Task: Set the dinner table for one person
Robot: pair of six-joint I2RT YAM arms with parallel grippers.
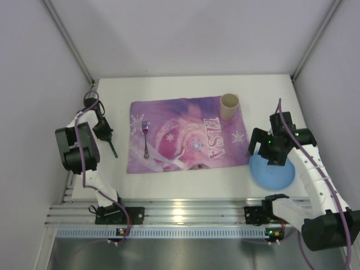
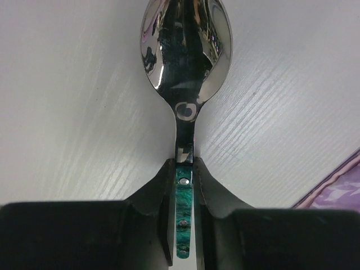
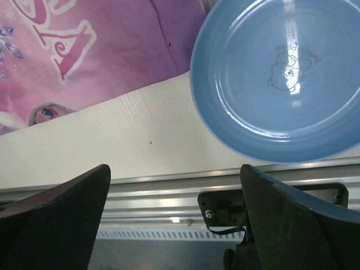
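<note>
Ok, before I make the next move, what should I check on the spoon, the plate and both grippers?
1. Left gripper shut on spoon handle: ok.
2. Spoon clear of placemat, on its left: ok.
3. Spoon touching table: cannot tell.
4. Right gripper open above plate: ok.
5. Plate centred on placemat: not ok, it lies off the right edge.
6. Fork on placemat: ok.

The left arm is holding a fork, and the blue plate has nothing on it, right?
Not quite. The left gripper is holding a spoon, not a fork. The left wrist view shows its round shiny bowl. The fork lies on the purple mat. The blue plate does have nothing on it.
</note>
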